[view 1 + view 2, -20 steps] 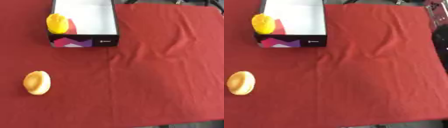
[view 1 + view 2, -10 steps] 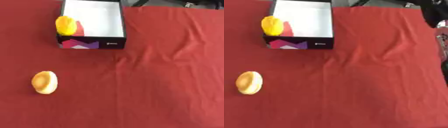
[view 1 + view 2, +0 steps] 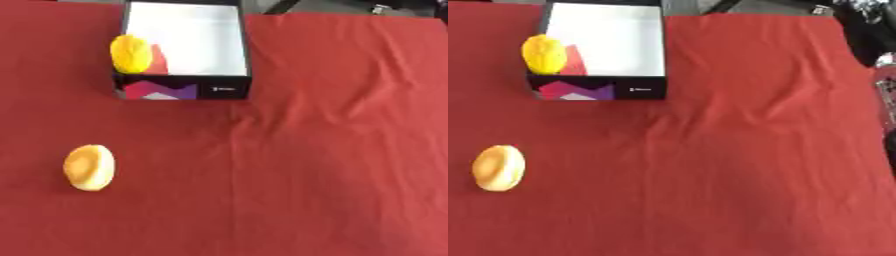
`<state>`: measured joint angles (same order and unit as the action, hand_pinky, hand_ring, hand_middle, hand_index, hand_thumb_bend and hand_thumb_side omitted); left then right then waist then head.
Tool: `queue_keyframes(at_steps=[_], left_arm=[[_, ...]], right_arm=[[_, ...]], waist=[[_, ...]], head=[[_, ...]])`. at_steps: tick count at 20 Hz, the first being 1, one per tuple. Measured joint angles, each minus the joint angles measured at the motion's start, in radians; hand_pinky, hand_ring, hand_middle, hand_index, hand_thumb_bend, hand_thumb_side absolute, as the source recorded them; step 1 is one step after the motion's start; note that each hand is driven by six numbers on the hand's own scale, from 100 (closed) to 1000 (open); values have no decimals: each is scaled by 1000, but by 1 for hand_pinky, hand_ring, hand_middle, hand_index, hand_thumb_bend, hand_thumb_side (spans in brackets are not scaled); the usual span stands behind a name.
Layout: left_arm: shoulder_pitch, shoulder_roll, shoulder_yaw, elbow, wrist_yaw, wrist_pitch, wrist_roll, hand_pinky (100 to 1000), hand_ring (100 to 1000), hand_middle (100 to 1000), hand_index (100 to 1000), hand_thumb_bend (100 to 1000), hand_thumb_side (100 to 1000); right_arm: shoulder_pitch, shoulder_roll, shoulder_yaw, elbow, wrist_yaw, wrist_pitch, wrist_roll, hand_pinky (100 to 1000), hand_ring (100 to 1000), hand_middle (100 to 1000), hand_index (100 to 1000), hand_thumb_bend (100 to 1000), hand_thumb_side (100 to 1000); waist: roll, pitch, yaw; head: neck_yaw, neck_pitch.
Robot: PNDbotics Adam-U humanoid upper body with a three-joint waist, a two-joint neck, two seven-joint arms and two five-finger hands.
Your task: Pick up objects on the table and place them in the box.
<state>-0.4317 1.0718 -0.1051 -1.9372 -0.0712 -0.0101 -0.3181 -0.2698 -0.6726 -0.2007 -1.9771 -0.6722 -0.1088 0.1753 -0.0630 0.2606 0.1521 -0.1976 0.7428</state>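
Bun point(image 3: 88, 167) lies on red cloth point(image 3: 332, 150), well nearer than box point(image 3: 229, 91), long axis near-far. Yellow fruit point(image 3: 130, 53) inside box's left side. Neither hand visible, state unknowable.

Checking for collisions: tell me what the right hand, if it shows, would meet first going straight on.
No hand shows in either view. Only a dark, silver part, perhaps the right arm, sits at the right edge, and its heading cannot be told. Beside it lies only red cloth.

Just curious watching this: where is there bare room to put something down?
Most of the red cloth is bare: everything right of the box and bun. The box's white floor is free too, except its left side, where a yellow thing sits.
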Motion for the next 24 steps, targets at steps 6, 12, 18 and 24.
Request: queue_keyframes(at_steps=[6, 12, 18, 24], left_arm=[[-49, 78, -77, -8, -56, 12, -232, 887, 858, 786, 869, 548, 510], [-60, 92, -138, -28, -79, 29, -324, 881, 823, 778, 878, 560, 524], [-78, 101, -205, -49, -80, 58, -331, 877, 805, 773, 876, 553, 526], [-145, 86, -276, -50, -74, 69, -298, 875, 792, 762, 869, 538, 509]], right_arm=[[-4, 0, 6, 1, 7, 17, 4, 1000, 849, 728, 857, 100, 293], [-13, 0, 8, 13, 18, 25, 7, 1000, 846, 723, 853, 100, 316], [-20, 0, 11, 22, 31, 31, 10, 1000, 843, 719, 854, 100, 323], [-20, 8, 15, 32, 35, 39, 18, 1000, 841, 716, 852, 100, 341]], waist=[[11, 0, -5], [13, 0, -7], [15, 0, -9], [20, 0, -10]], head=[[3, -2], [13, -7], [21, -8], [24, -8]])
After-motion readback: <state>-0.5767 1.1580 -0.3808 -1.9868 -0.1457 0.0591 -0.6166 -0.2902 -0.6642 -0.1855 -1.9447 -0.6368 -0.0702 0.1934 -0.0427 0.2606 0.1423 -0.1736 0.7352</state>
